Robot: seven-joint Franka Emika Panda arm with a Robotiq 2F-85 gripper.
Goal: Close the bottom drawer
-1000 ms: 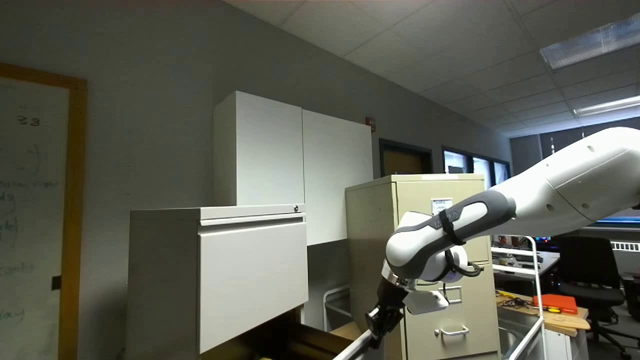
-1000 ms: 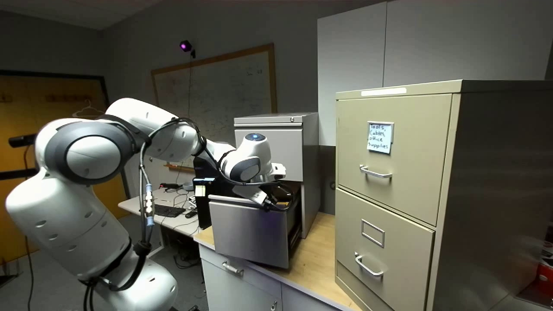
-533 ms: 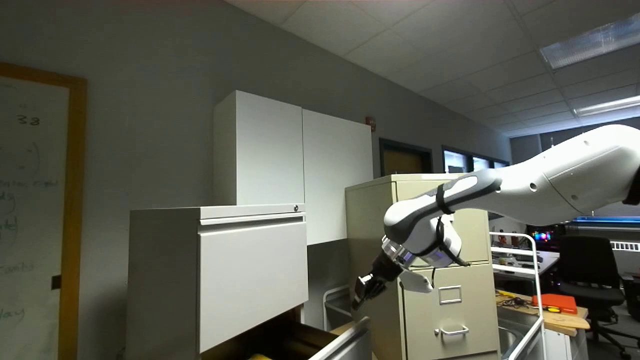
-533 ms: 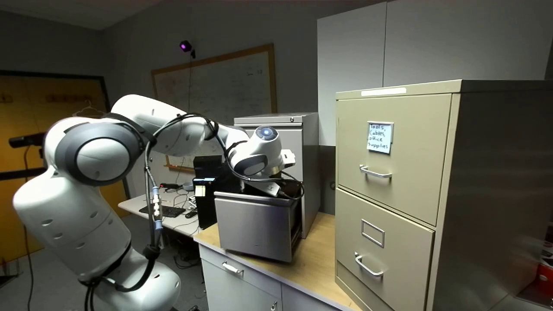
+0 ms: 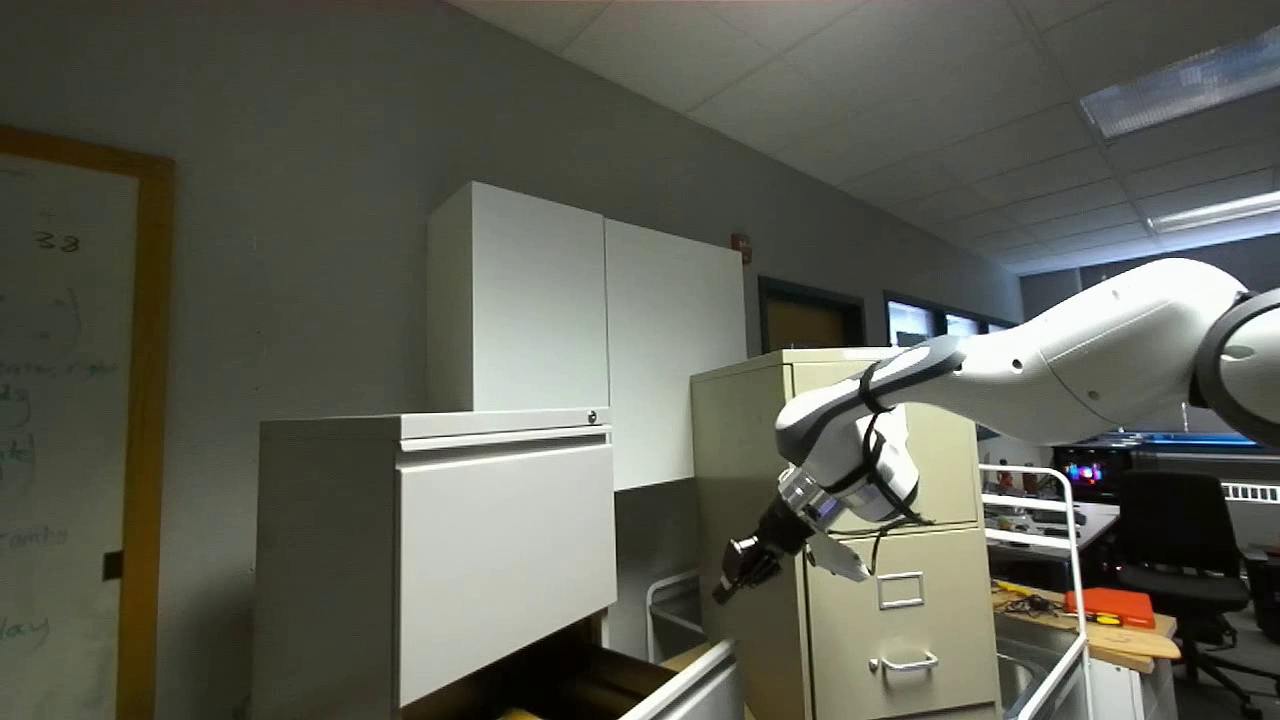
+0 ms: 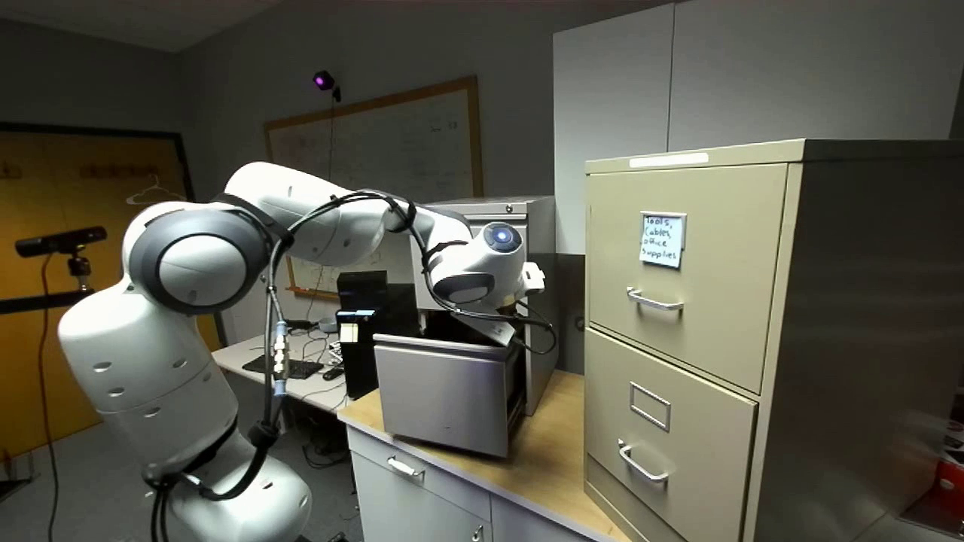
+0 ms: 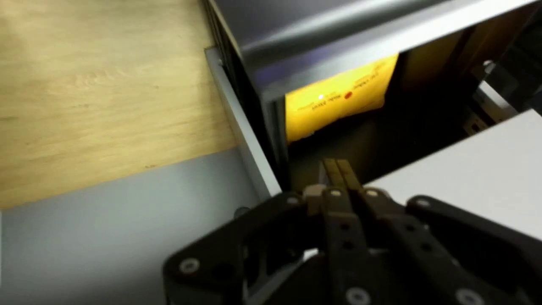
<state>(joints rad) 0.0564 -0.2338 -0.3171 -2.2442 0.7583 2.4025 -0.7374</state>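
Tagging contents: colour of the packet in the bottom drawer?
Yellow, with dark print and a reddish dot; the packet shows best in the wrist view.

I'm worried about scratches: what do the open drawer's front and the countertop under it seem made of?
The drawer front looks like metal, perhaps painted: smooth grey with a soft sheen. The countertop looks like matte pale wood, going by its grain, though possibly laminate.

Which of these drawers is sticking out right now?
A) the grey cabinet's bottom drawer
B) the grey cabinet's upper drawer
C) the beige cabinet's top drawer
A: in both exterior views the bottom drawer of the grey cabinet juts out past the upper drawer front above it, and the wrist view shows a yellow packet inside.
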